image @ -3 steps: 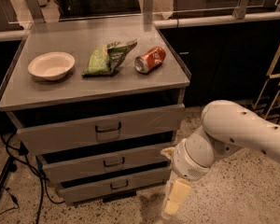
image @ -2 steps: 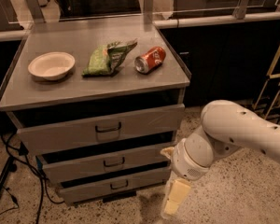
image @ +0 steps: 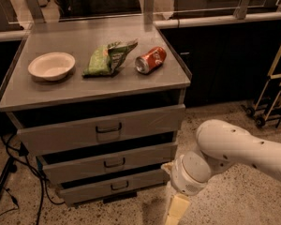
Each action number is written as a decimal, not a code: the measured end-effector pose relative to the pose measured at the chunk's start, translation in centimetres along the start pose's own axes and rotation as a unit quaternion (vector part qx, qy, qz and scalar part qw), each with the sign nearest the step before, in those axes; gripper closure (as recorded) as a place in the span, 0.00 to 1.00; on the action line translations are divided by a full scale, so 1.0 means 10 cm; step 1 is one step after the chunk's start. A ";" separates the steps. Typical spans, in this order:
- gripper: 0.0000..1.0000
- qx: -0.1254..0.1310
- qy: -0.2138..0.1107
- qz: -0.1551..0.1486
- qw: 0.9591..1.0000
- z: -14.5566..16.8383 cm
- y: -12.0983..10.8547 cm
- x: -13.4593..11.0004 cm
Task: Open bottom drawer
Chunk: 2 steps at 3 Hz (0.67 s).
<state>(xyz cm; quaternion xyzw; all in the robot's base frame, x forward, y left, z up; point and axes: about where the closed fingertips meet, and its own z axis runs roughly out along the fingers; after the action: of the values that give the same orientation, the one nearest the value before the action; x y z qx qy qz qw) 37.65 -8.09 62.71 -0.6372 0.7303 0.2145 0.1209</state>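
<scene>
The grey metal cabinet has three drawer fronts. The bottom drawer (image: 114,185) is the shortest front, low down, with a small dark wire handle (image: 119,186) at its centre; it looks closed. The middle drawer (image: 110,162) and the tallest top drawer (image: 103,129) sit above it. My white arm (image: 234,151) comes in from the right, and its wrist (image: 189,175) hangs to the right of the bottom drawer. My gripper (image: 174,212) points down at the picture's bottom edge, to the right of the drawer and apart from the handle.
On the cabinet top (image: 84,86) lie a white bowl (image: 51,65), a green snack bag (image: 107,57) and a red soda can (image: 151,60). Black cables (image: 14,172) run on the floor at the left. A wheeled cart (image: 271,93) stands at the right.
</scene>
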 end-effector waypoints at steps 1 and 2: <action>0.00 -0.002 -0.003 0.022 1.000 0.53 -0.25 0.38; 0.00 -0.004 -0.004 0.023 1.000 0.56 -0.24 0.38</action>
<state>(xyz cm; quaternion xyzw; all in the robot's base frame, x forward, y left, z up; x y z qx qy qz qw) 38.90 -9.08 55.69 -0.6196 0.7436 0.2229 0.1162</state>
